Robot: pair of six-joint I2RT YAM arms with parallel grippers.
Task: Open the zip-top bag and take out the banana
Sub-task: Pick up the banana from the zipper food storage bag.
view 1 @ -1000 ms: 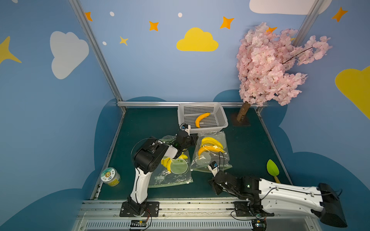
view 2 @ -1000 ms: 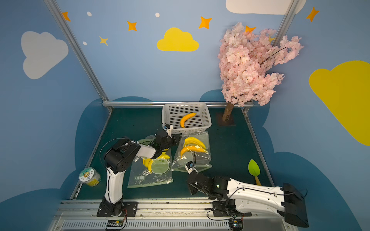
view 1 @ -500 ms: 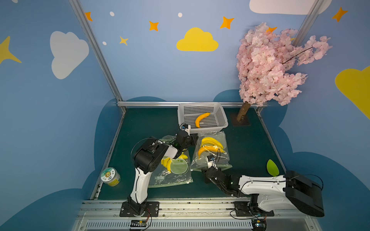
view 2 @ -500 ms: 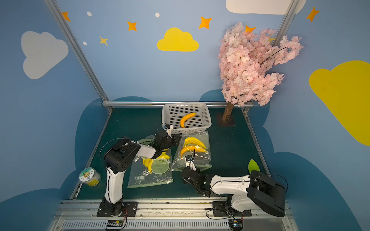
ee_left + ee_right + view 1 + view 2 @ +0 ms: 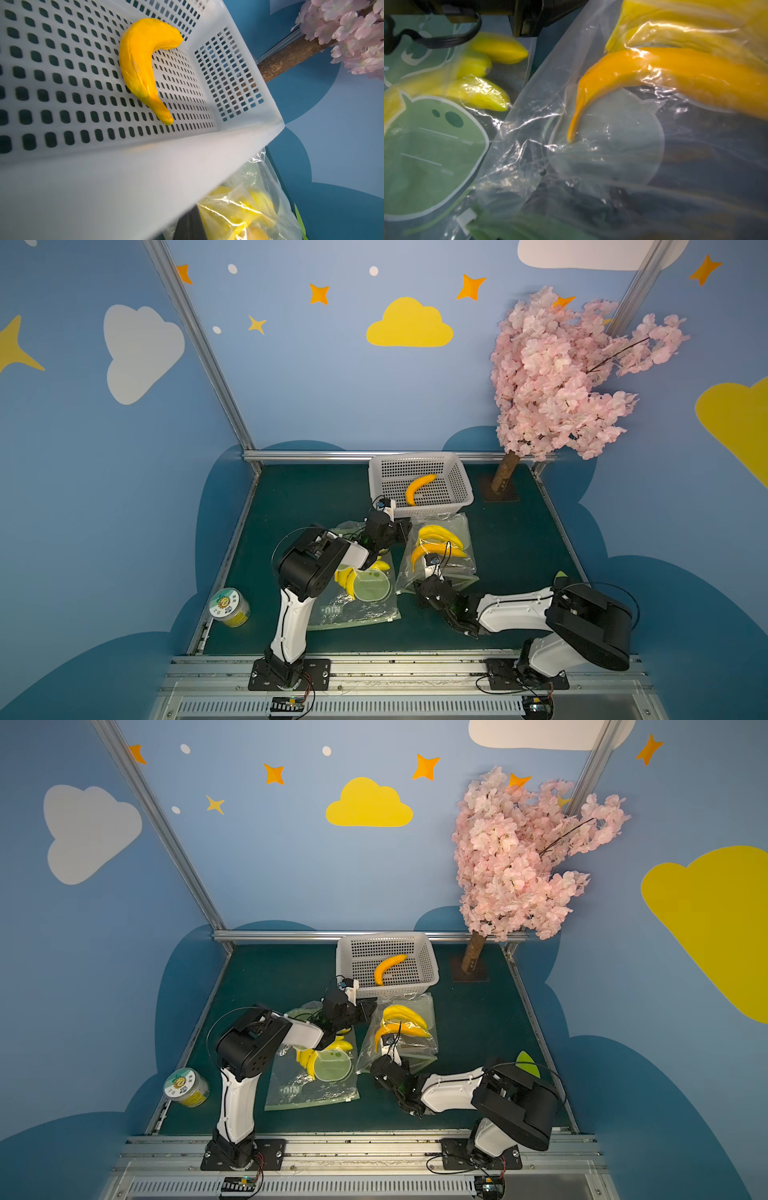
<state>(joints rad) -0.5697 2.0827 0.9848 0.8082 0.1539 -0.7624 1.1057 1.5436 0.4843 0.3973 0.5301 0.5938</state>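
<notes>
A clear zip-top bag (image 5: pixel 461 568) lies in the middle of the mat with an orange banana (image 5: pixel 436 551) and yellow bananas (image 5: pixel 438 532) inside, seen in both top views. My left gripper (image 5: pixel 400 531) is shut at the bag's far left corner, where the plastic (image 5: pixel 245 207) gathers against its dark finger (image 5: pixel 190 225). My right gripper (image 5: pixel 426 592) is at the bag's near edge. In the right wrist view its dark fingers (image 5: pixel 619 196) show apart through the film, below the orange banana (image 5: pixel 654 70).
A white basket (image 5: pixel 462 489) behind the bag holds another orange banana (image 5: pixel 417 487). A second bag (image 5: pixel 357 608) with yellow bananas lies under the left arm. A jar (image 5: pixel 230 608) stands front left, a tree trunk (image 5: pixel 505 477) back right, a green piece (image 5: pixel 560 574) at the right arm.
The right arm has folded in from the right. Its gripper has moved left and up to the bag's near edge, and its jaws have widened. The left gripper has stayed put.
</notes>
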